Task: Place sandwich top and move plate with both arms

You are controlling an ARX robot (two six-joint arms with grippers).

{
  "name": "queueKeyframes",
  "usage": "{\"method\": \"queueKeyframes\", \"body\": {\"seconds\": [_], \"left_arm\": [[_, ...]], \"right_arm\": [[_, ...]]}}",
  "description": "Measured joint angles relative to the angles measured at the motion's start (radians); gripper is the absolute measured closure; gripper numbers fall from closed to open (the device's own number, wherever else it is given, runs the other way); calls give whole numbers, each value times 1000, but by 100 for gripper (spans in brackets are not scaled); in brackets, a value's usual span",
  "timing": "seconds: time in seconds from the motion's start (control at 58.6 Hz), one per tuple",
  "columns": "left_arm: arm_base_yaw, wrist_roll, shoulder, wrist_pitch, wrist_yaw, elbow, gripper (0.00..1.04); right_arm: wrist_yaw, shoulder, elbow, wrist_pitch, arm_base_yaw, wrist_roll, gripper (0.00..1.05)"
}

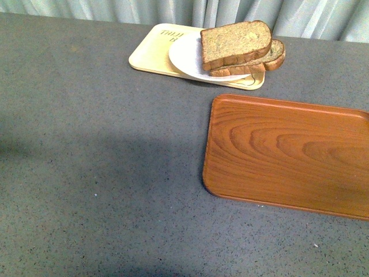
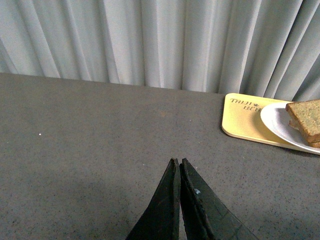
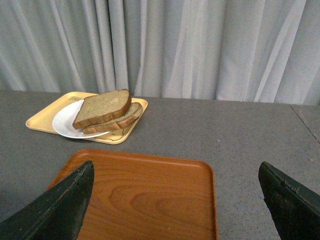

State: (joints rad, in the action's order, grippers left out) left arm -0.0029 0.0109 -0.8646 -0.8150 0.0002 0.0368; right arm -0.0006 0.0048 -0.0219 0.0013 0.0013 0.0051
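The sandwich top [image 1: 236, 43], a speckled brown slice with a darker crust, lies on a lower slice on the white plate [image 1: 184, 57] at the far side of the table. It also shows in the right wrist view [image 3: 102, 106] and partly in the left wrist view [image 2: 306, 117]. The plate shows there too [image 3: 62, 122] [image 2: 277, 120]. No arm shows in the front view. My left gripper [image 2: 178, 161] is shut and empty over bare table, well apart from the plate. My right gripper [image 3: 175, 172] is wide open over the wooden tray.
The plate sits on a pale-yellow bear-print tray [image 1: 147, 57]. A brown wooden tray [image 1: 288, 156] lies nearer, at the right, and shows below the right gripper [image 3: 140, 195]. Grey curtains [image 1: 173, 11] hang behind the grey table [image 1: 86, 173].
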Motion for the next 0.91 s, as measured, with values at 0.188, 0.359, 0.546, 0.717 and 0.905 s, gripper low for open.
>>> {"method": "queueKeyframes", "body": {"seconds": [0.188,0.359,0.546,0.717,0.905], "left_arm": [[0,0,158,135,0,-21,103],[0,0,297,259,0,-21,103],[0,0,455,408,0,-21,103],[0,0,538,488,0,-21,103],[0,0,606,555,0,-21,103]], "right_arm": [[0,0,0,0,0,0,9],[0,0,0,0,0,0,9],[0,0,0,0,0,0,9],[0,0,0,0,0,0,9],[0,0,0,0,0,0,9]]}}
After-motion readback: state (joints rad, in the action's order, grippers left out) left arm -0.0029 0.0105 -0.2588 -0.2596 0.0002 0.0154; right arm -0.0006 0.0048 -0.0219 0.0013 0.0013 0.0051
